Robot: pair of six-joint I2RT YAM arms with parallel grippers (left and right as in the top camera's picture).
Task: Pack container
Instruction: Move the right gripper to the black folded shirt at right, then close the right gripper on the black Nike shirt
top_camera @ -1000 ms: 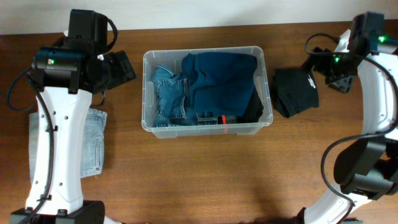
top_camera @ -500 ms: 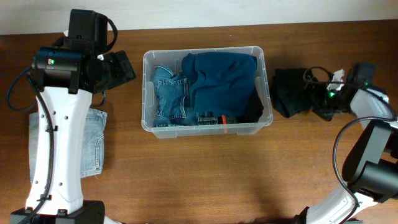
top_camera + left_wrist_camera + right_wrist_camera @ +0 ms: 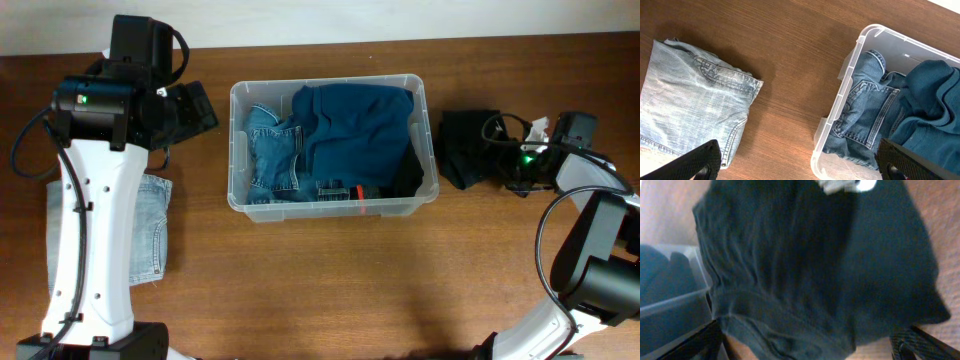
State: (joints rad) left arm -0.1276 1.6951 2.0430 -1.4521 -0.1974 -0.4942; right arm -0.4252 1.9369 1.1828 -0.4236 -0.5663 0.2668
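Clear plastic container [image 3: 300,210], rectangular with rounded corners and a rolled rim, upright at the middle of the brown wooden surface [image 3: 330,290], nearer its far edge. Inside, on the left: folded blue jeans [image 3: 272,150], back pocket and stitching uppermost. Inside, centre to right: dark teal garment [image 3: 360,125], overlapping the jeans and reaching the right wall. Inside, right front corner: a strip of black cloth [image 3: 408,178]. At the front wall: small orange tag [image 3: 357,192]. Left of the container and well apart from it: pale denim piece [image 3: 152,235], folded flat, partly under the white left arm in the overhead view. Left end effector [image 3: 200,105], raised off the left end of the container, fingers [image 3: 700,160] spread wide, nothing between them. Right of the container, just beside its right wall: black garment [image 3: 468,148], folded, flat on the surface, white label [image 3: 840,185] at its far edge. Right end effector [image 3: 503,162], low at the right edge of the black garment, fingers [image 3: 925,345] spread wide to either side of the cloth; contact with the cloth not discernible
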